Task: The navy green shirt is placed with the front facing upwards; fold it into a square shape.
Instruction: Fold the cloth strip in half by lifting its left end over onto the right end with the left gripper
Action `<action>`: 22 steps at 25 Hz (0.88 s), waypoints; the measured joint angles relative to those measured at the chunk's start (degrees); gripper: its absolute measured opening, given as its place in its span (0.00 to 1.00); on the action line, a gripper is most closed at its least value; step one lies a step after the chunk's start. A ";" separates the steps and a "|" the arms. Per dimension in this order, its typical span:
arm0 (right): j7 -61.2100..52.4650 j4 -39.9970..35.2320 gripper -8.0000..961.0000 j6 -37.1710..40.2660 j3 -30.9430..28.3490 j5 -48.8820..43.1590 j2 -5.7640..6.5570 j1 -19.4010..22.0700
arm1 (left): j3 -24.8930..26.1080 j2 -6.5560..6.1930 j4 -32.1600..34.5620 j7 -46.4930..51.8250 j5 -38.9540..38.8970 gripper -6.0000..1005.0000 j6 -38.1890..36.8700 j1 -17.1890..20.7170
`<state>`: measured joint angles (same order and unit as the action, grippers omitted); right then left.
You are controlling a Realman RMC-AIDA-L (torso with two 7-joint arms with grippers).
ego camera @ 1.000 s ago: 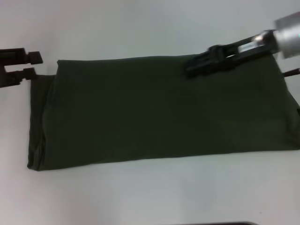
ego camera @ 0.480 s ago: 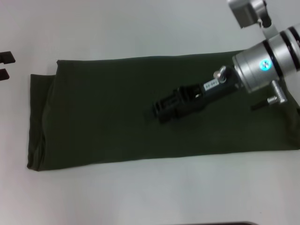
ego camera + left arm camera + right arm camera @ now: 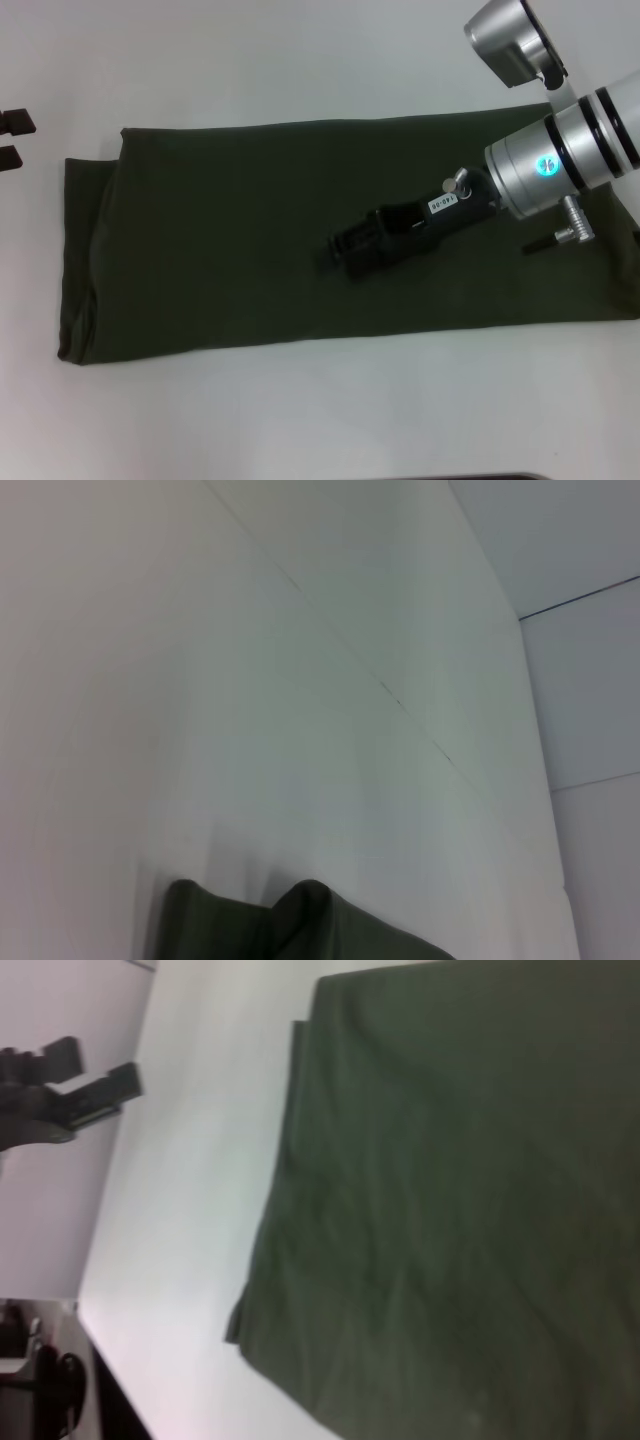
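The right gripper [image 3: 345,255] hovers over the folded olive green shirt [image 3: 220,250] mid-bench, apparently to smooth it; claw state unclear.

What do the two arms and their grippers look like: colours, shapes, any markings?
The right arm is a silver metal cylinder with black rings and a small glowing cyan light. Its right gripper is black and blocky, with a small white label and silver knobs near the wrist. Of the left gripper only two dark, square-ended fingers show at the edge of the head view.
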<state>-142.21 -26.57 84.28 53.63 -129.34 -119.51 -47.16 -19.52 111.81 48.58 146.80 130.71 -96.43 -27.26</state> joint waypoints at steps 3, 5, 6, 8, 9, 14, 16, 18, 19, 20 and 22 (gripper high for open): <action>-0.37 0.08 0.70 -1.28 1.56 -0.01 0.01 0.15 | 0.01 0.02 0.00 0.00 -0.02 0.58 0.02 0.17; -0.92 0.15 0.70 -1.66 2.75 -0.02 0.01 0.19 | 0.01 0.03 0.02 0.00 -0.02 0.58 0.03 0.23; -1.13 0.17 0.70 -1.78 3.15 -0.03 0.00 0.22 | 0.01 0.04 0.03 0.01 -0.03 0.58 0.06 0.23; -1.59 0.20 0.70 -2.35 3.48 -0.04 0.01 0.34 | 0.02 0.08 0.01 0.00 -0.03 0.58 0.09 0.23; -1.77 0.20 0.70 -2.62 3.53 -0.03 0.01 0.39 | 0.01 0.11 -0.02 -0.03 -0.03 0.58 0.10 0.21; -2.01 0.16 0.70 -2.82 3.05 0.23 0.09 0.54 | 0.01 0.15 -0.26 -0.31 -0.02 0.58 0.07 -0.05; -1.80 -1.31 0.70 -0.50 2.02 1.35 0.46 0.76 | 0.01 0.15 -0.24 -0.39 -0.02 0.58 -0.10 -0.11; -1.49 -4.03 0.70 3.27 0.44 3.21 1.10 1.29 | -0.01 0.10 -0.16 -0.47 -0.02 0.58 -0.48 -0.26; -1.43 -5.99 0.70 5.00 -0.58 3.97 1.54 1.72 | -0.07 0.06 -0.14 -0.55 -0.02 0.58 -0.69 -0.36; -1.41 -7.57 0.70 6.30 -1.43 4.49 1.92 2.11 | -0.42 0.01 -0.13 -0.77 -0.02 0.58 -1.07 -0.45; -1.31 -10.98 0.70 7.63 -3.28 4.90 2.76 3.18 | -1.84 -0.06 -0.09 -1.41 -0.02 0.58 -1.85 -0.58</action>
<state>-143.52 -37.55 91.91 50.35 -124.44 -116.75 -43.98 -21.36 111.75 48.49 145.39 130.69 -98.27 -27.85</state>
